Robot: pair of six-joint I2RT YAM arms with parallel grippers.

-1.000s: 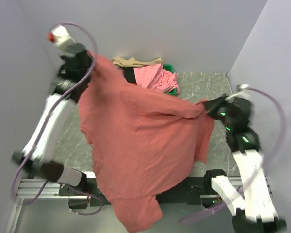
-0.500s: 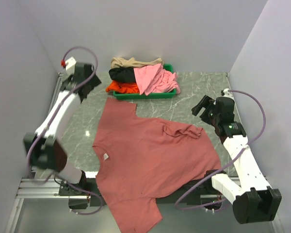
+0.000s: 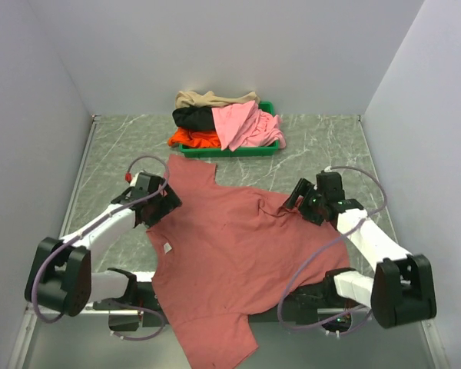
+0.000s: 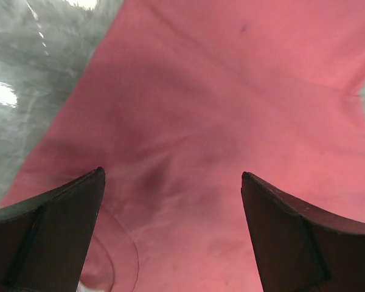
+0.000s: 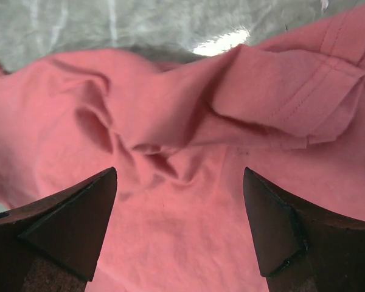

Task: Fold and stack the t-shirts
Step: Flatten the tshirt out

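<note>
A dusty brick-red t-shirt (image 3: 230,246) lies spread on the grey marbled table (image 3: 107,154), and its near side hangs over the near edge. My left gripper (image 3: 169,203) is low over the shirt's left side, open, with only flat red cloth (image 4: 231,91) between its fingers (image 4: 61,219). My right gripper (image 3: 296,198) is open over the rumpled hem end (image 5: 292,97), holding nothing. Tan (image 3: 207,98), black (image 3: 190,117), light pink (image 3: 246,123) and orange-red (image 3: 196,138) t-shirts are piled at the back.
The pile of shirts sits in a shallow green tray (image 3: 230,151) at the back centre. Pale walls close the table at left, back and right. Bare marble shows to the left of the shirt (image 4: 24,73) and beyond the hem (image 5: 109,30).
Both grippers opened and let go of the red shirt, which dropped from hanging in the air to lying flat. Both arms then came down and inward over its sides.
</note>
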